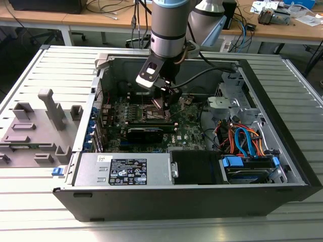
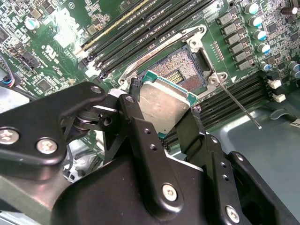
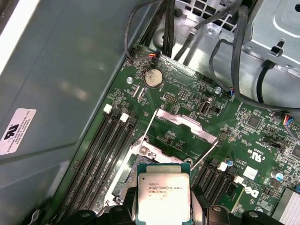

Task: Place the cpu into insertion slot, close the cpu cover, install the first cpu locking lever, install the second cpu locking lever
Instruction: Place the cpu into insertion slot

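Observation:
My gripper (image 2: 161, 121) is shut on the cpu (image 2: 164, 104), a flat square chip with a silver-grey top, clamped by two opposite edges between black fingers (image 2: 134, 119). The chip hangs tilted just above the open insertion slot (image 2: 182, 69), whose gold contact field shows beyond it. In the first wrist view the cpu (image 3: 163, 193) sits in the gripper (image 3: 163, 208) over the slot frame (image 3: 143, 151). The cpu cover (image 3: 186, 123), a silvery frame plate, stands swung open past the slot. One thin locking lever (image 2: 240, 104) sticks out free. In the exterior view the gripper (image 1: 161, 102) hovers over the motherboard (image 1: 184, 128).
Black memory slots (image 2: 140, 26) flank the insertion slot on both sides. Black cables (image 3: 234, 51) and a metal drive cage (image 3: 276, 28) lie beyond the board. The case holds a power supply (image 1: 123, 169) and blue drive bays (image 1: 247, 164). A grey fixture (image 1: 40, 126) stands at the exterior view's left.

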`<state>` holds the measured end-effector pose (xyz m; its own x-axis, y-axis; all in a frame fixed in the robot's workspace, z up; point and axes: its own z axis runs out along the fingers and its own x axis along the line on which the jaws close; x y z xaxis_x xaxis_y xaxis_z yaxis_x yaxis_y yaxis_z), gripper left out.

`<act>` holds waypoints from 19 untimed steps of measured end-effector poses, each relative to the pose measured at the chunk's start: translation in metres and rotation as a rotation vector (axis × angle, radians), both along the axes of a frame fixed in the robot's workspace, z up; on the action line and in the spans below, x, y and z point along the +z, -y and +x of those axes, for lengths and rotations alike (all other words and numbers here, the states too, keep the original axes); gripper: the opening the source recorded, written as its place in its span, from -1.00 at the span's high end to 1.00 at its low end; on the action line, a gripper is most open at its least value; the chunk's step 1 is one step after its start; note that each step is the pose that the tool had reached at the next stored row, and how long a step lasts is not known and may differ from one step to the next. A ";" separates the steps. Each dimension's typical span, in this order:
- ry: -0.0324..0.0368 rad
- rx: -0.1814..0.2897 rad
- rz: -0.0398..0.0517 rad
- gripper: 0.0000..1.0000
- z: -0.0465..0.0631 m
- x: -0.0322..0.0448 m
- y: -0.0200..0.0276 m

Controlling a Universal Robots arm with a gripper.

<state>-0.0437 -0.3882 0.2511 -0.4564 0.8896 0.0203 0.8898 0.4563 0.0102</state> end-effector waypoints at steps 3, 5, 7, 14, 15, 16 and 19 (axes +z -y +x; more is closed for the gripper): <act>0.0000 -0.013 -0.0001 -0.09 0.000 -0.0003 0.0000; 0.0000 -0.019 0.0000 -0.09 0.000 -0.0004 0.0000; 0.0000 -0.025 0.0000 -0.09 0.000 -0.0006 0.0000; 0.0000 -0.039 0.0000 -0.09 0.000 -0.0011 0.0000; 0.0000 -0.040 -0.0001 -0.09 0.000 -0.0012 0.0000; 0.0000 -0.043 0.0000 -0.09 0.000 -0.0012 0.0000; 0.0000 -0.049 0.0000 -0.09 0.000 -0.0015 0.0000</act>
